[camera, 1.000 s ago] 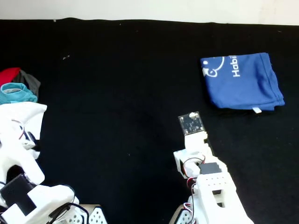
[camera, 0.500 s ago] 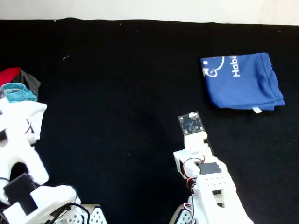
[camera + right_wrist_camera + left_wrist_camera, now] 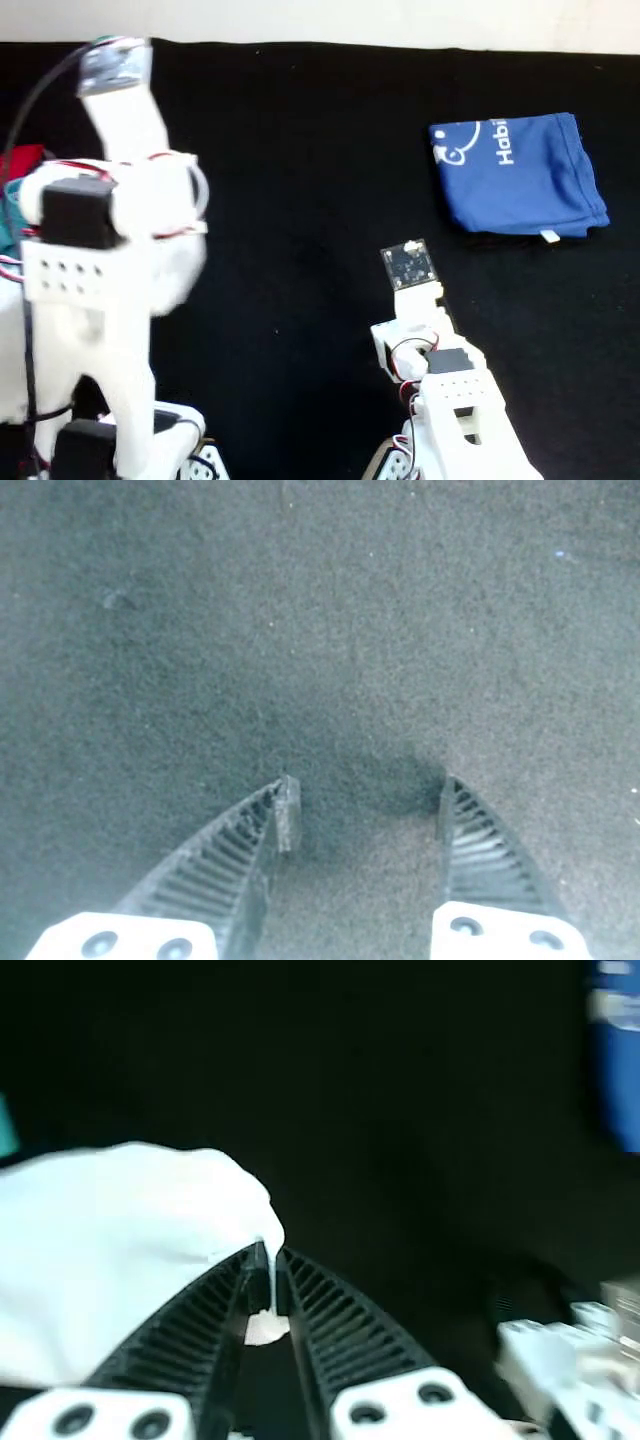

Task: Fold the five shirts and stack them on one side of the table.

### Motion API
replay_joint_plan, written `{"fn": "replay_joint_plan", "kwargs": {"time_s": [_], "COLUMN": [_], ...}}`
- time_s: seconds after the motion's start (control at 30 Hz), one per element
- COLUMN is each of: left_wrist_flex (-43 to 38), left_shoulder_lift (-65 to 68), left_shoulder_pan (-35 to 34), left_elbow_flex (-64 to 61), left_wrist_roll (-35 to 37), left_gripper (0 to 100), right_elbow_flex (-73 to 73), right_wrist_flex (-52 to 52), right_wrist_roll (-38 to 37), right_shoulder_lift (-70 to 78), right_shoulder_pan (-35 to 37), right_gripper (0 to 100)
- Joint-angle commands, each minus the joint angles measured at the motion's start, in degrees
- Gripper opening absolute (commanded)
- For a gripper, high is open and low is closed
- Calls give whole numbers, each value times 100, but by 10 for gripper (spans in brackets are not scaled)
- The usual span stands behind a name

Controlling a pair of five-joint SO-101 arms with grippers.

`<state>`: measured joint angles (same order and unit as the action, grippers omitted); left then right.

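Note:
My left gripper (image 3: 268, 1262) is shut on a pinch of a white shirt (image 3: 120, 1250), which hangs from its tips above the black table. In the high view the left arm (image 3: 110, 220) stands tall over the table's left side, with blurred white cloth (image 3: 178, 272) beside it. A folded blue shirt (image 3: 520, 175) lies flat at the far right, and its edge (image 3: 615, 1060) shows in the left wrist view. My right gripper (image 3: 365, 810) is open just over bare black cloth, with nothing between its fingers.
A heap of unfolded shirts, red (image 3: 20, 160) and teal (image 3: 8, 215), lies at the left edge behind the left arm. The right arm (image 3: 430, 350) sits near the front, right of centre. The black table (image 3: 300, 150) ends at a pale wall at the back.
The left arm has swung up from low at the front left to high over the table's left side, lifting the white shirt off the heap. The right arm and blue shirt stayed still.

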<state>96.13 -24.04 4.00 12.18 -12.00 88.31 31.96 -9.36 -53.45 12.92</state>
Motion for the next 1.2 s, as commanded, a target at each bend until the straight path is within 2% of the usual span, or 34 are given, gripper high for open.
{"fn": "replay_joint_plan", "kwargs": {"time_s": [0.0,0.2,0.37,0.47,0.57,0.73,0.87,1.03,1.17], "left_wrist_flex": [18,-246,-554,-501,-246,519,519,448,-308], "left_shoulder_lift": [-163,-136,189,321,391,576,629,593,593], "left_shoulder_pan": [532,848,804,611,-66,-1666,-3116,-4330,-5200], "left_elbow_flex": [374,207,-303,-409,-409,-664,-1807,-3336,-4268], "left_wrist_roll": [158,158,176,158,105,-993,-1662,-2576,-3473], "left_gripper": [8,24,188,195,195,195,195,195,195], "right_elbow_flex": [22,31,31,31,31,31,31,31,31], "right_wrist_flex": [-101,-171,-180,-180,-180,-180,-180,-180,-180], "right_wrist_roll": [9,18,9,9,9,9,9,9,9], "right_shoulder_lift": [-84,-84,-84,-84,-84,-84,-84,-84,-84], "right_shoulder_pan": [101,101,101,101,101,101,101,101,101], "right_gripper": [221,221,221,221,221,221,221,221,221]}}
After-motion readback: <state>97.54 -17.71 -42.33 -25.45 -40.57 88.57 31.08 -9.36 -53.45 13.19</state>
